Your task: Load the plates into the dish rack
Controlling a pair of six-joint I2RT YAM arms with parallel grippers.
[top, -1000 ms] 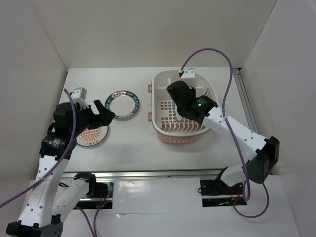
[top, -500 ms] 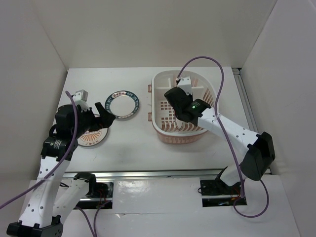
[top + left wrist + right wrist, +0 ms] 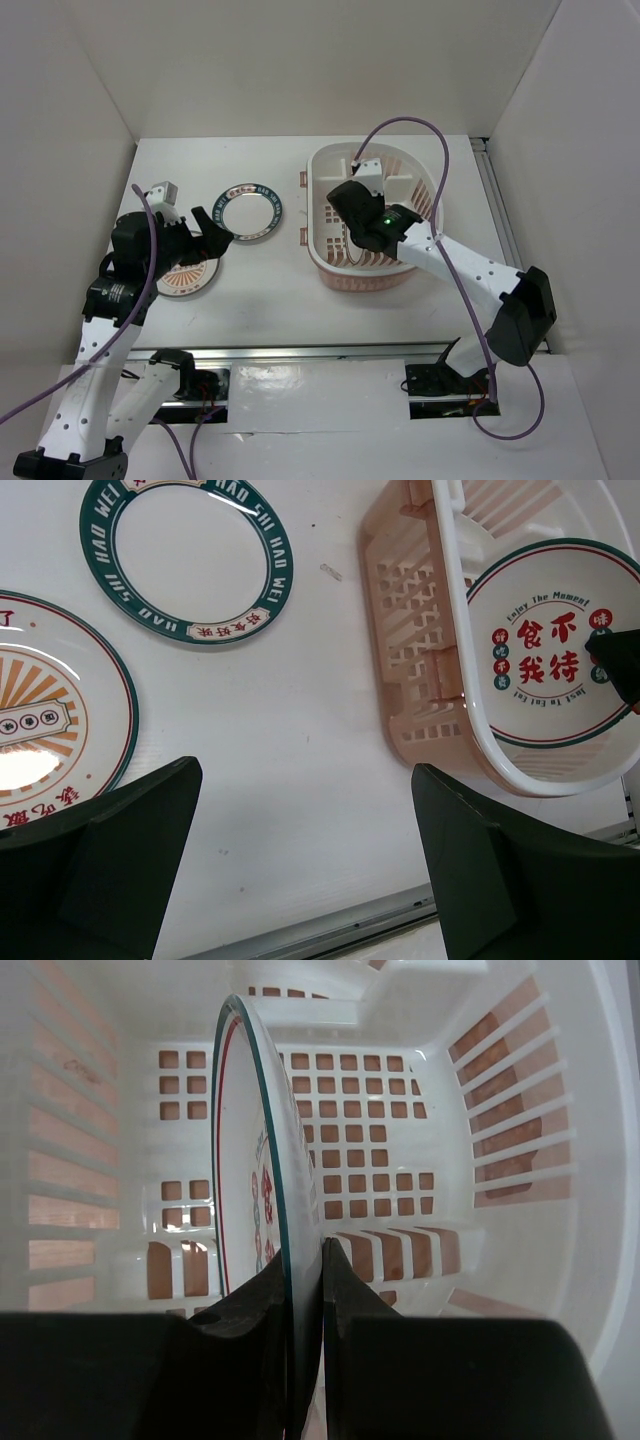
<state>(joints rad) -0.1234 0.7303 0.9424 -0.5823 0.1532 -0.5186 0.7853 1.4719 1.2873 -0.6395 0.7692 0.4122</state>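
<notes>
One of the three plates is nearly loaded: the white plate with red and green motifs (image 3: 545, 670) stands on edge inside the dish rack (image 3: 410, 630). Its rim is pinched between the two fingers of the right claw (image 3: 303, 1260), so the release is not yet done, and I cannot tell whether its lower edge sits in a bottom slot.

Two plates are left, both lying flat on the surface (image 3: 280, 285) to the left of the rack. The blue-rimmed plate (image 3: 250, 211) lies close to the rack, and the orange-striped plate (image 3: 186, 276) lies nearer the left arm. The left claw (image 3: 305, 780) hangs above the ground between them with its fingers spread wide and nothing in them. By my reckoning about a third of the job is finished.

The surface is plain white and matte. White walls (image 3: 300, 70) close it in behind and at both sides, and a metal rail (image 3: 320, 350) runs along the near edge.
</notes>
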